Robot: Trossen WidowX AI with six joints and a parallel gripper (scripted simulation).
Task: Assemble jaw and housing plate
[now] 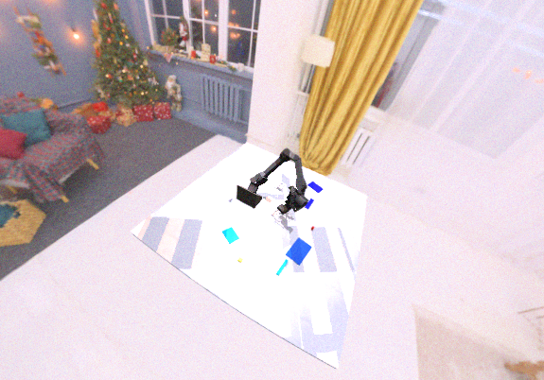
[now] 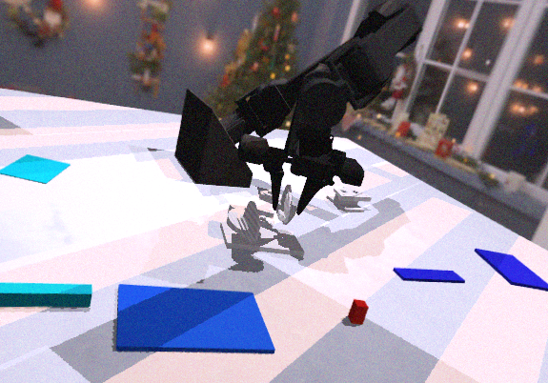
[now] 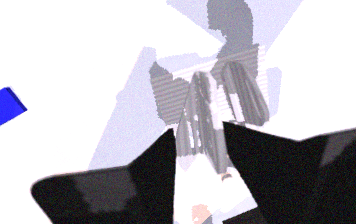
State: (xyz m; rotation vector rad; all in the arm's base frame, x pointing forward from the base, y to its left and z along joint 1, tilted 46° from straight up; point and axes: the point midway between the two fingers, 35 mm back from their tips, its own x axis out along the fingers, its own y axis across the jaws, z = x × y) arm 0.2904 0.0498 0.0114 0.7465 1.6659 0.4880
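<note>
My gripper [image 2: 287,211] [image 3: 195,129] is shut on a grey-white jaw [image 2: 286,204] [image 3: 217,145], which hangs upright between the fingertips. It is above and just behind the base [image 2: 265,248] [image 3: 170,95] in the exterior view. The other jaw [image 2: 248,221] [image 3: 246,95] stands on the base, beside the held one in the wrist view, with a gap between their upper parts. Shadow and glare hide the free pin and the teeth contact. A pale part with thin projections [image 2: 346,197], possibly the housing plate, lies on the table behind and right of the base.
A black upright panel [image 1: 249,197] [image 2: 206,148] stands close beside the arm. Around the base lie a blue plate [image 1: 298,250] [image 2: 192,319], a cyan bar [image 1: 282,267] [image 2: 30,295], a red block [image 2: 357,312], a cyan square [image 1: 230,235] [image 2: 33,169] and two dark blue pieces.
</note>
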